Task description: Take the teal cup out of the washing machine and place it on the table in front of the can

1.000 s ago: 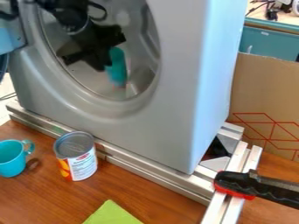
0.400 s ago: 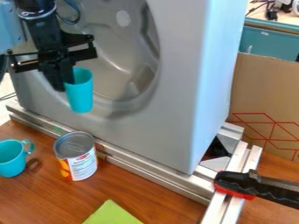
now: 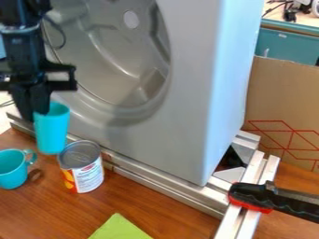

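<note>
And here's the big grey housing (image 3: 187, 102), up on metal rails (image 3: 156, 179) over the wooden bench (image 3: 168, 210), prob. for a firm base. Black gripper (image 3: 35, 114) hangs at view's L, fingers pinching the tall turquoise cup (image 3: 52, 135) by its rim, mouth up, prob. b/c the thin wall's an easy grip. Tin can (image 3: 87, 179)'s just beside, nearer the cam; handled mug (image 3: 12, 170)'s next to it.

Tall turquoise cup (image 3: 52, 133), one; turquoise mug (image 3: 12, 171), one; tin can (image 3: 83, 173), one; flat green piece (image 3: 120, 228), one; black-and-red handle (image 3: 259, 196), one; cardboard panel (image 3: 283, 100), one; grey housing (image 3: 190, 88), one; round opening (image 3: 112, 56), one.
</note>
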You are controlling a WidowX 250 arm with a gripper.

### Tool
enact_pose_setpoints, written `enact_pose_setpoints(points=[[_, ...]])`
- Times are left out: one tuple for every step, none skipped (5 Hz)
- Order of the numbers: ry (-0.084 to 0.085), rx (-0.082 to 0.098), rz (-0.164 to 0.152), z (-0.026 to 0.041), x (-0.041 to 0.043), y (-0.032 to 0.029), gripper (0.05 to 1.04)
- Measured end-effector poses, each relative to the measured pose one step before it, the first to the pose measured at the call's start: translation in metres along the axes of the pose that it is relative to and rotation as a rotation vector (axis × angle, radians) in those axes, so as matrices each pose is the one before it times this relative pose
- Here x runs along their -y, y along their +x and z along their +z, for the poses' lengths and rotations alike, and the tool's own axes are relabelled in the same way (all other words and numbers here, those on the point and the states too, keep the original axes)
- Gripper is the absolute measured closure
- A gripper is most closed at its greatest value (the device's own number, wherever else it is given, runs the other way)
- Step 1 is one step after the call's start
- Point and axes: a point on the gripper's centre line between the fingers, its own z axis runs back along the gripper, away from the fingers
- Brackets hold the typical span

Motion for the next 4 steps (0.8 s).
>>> enact_pose_setpoints(points=[[-0.0413, 0.0361, -0.102, -0.01815, -0.00434, -0.00355, 0.991], [-0.0637, 0.1009, -0.1352, -0.01825, -0.00635, 0.00163, 0.991], [-0.0151, 0.1348, -0.104, -0.02328, -0.00822, -0.00052, 0.991], [-0.0622, -0.0274, -0.0223, -0.02767, 0.00279, -0.00219, 0.991]])
